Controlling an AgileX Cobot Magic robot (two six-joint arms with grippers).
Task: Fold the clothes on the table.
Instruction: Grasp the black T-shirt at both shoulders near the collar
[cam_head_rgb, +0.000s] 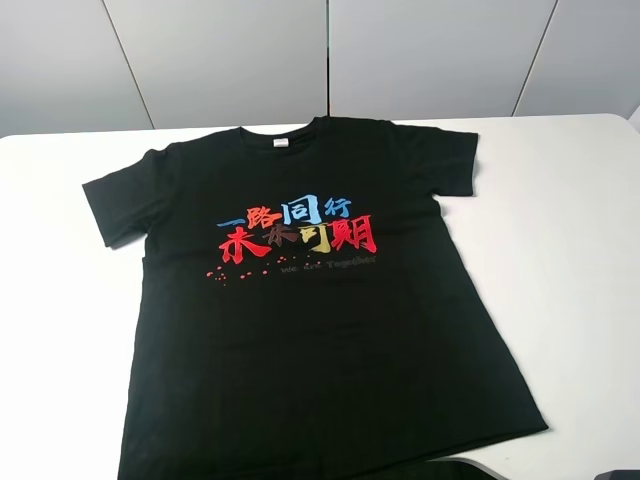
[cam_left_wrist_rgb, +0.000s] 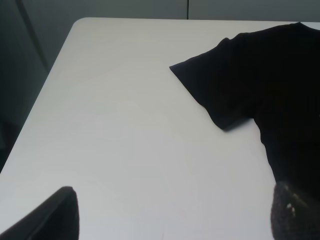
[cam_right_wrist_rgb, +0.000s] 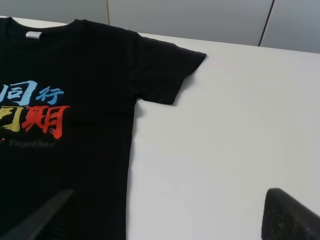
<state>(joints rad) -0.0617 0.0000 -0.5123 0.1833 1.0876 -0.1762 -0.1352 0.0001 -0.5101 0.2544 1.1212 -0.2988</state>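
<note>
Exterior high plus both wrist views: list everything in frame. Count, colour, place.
black short-sleeved cotton T-shirt: 1, black with red, blue and yellow printed characters, spread flat print-up mid-table, collar toward the wall
white neck label: 1, white, inside the collar
large white smooth table: 1, white, under the shirt
grey wall panels: several, grey, behind the table
left gripper: 1, black fingers, open and empty, by the shirt's side below the sleeve on the robot's left
right gripper: 1, black fingers, open and empty, by the shirt's side on the robot's right
</note>
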